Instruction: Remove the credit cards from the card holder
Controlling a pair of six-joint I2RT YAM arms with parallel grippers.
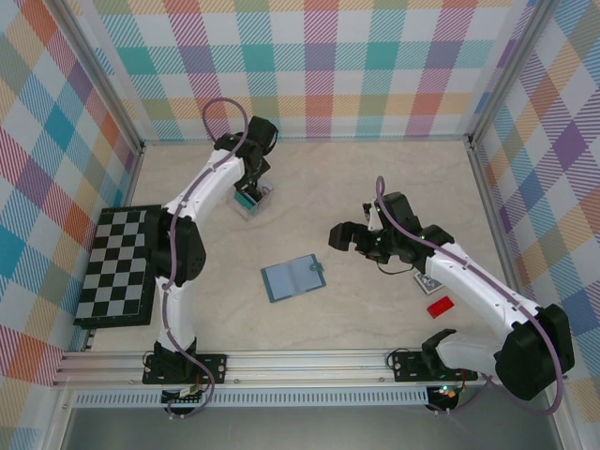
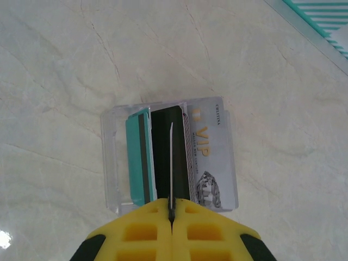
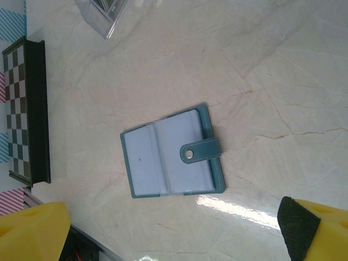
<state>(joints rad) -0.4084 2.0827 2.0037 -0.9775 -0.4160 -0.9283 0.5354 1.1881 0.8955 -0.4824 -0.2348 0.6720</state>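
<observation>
Inward, R arm (image 1: 469, 279) near card holder (image 1: 292, 278)

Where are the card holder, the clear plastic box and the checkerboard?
card holder (image 1: 292, 278): top view, its middle.
clear plastic box (image 2: 111, 163): left wrist view, its left wall.
checkerboard (image 1: 117, 265): top view, its centre.

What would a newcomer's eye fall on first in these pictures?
The teal card holder lies open in the middle of the table, its tab across one panel. Behind it the shut left gripper hangs over a clear box of cards. The right gripper stands wide open to the holder's right, and a checkerboard lies at the left edge.
</observation>
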